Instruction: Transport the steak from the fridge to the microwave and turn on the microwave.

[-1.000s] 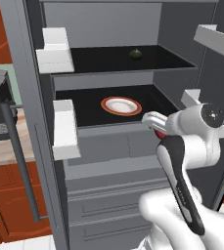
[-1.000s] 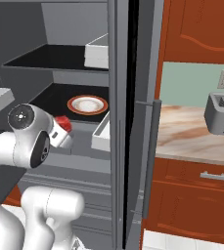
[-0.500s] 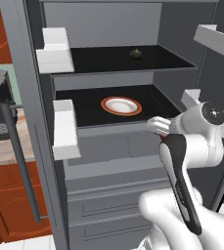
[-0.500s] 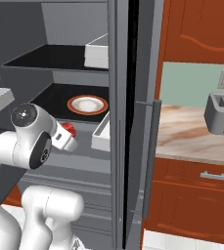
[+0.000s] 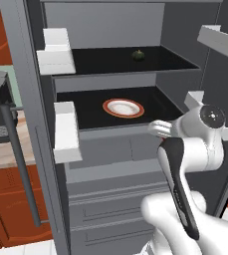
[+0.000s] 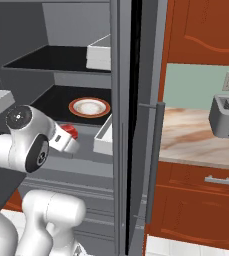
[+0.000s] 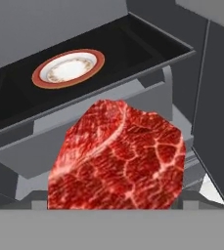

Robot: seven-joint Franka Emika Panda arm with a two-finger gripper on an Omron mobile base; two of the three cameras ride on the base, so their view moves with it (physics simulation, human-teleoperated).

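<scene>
Steak carried just outside the open fridge

The tall grey fridge [image 5: 110, 149] with black shelves stands open; a round white plate with a red-brown rim [image 5: 123, 106] lies on its lower shelf and a small dark green round item [image 5: 138, 55] on the upper one. In front of the lower shelf the white arm's gripper [image 6: 70, 136] has its jaws spread wide around the marbled red steak [image 7: 118, 158], which looms close in the hand view

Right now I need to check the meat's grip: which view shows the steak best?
The hand view: the steak sits large and close, marbling clear, covering the fingertips. The right base view shows a small red bit at the gripper. In the left base view the arm hides it.
</scene>
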